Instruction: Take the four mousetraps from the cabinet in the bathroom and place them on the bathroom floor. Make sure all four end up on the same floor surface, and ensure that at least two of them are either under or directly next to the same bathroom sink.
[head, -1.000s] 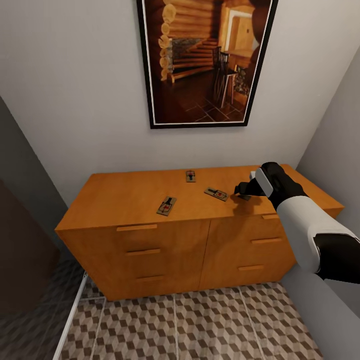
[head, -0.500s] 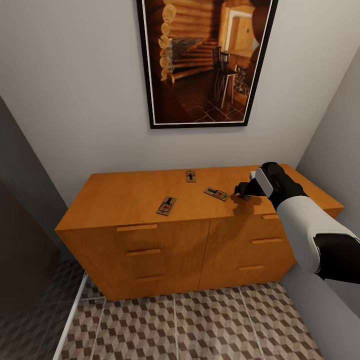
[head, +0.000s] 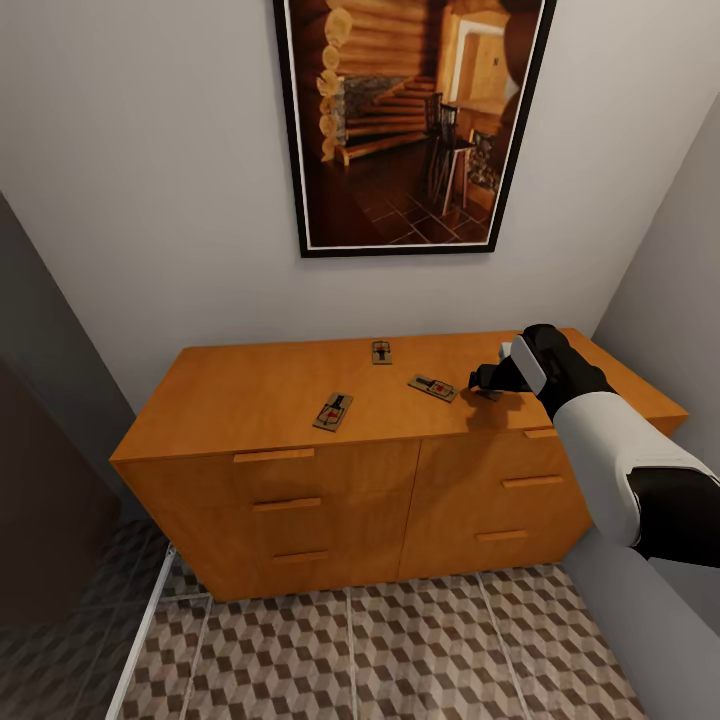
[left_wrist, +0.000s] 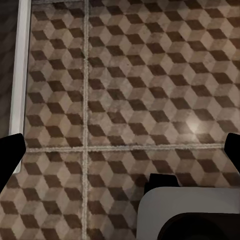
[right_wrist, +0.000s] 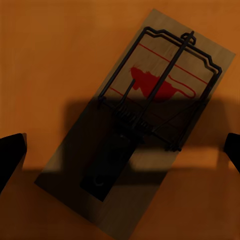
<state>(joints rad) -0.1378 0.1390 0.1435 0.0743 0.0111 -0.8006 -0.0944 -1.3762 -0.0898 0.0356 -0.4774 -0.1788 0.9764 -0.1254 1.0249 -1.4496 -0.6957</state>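
Three mousetraps (head: 333, 411) on orange cabinet (head: 260, 385) top, cube-tiled bathroom floor (head: 400, 650) below, right fingers (right_wrist: 235, 150) spread wide over a fourth mousetrap (right_wrist: 145, 145), holding nothing

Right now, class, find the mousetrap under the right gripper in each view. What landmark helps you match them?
Head view: the mousetrap lies on the cabinet top, mostly hidden beneath the right gripper.
Right wrist view: it lies tilted in the middle, between the spread fingertips.
Left wrist view: not in it; there the left gripper points at the bathroom floor.
Shared landmark: the orange cabinet top.
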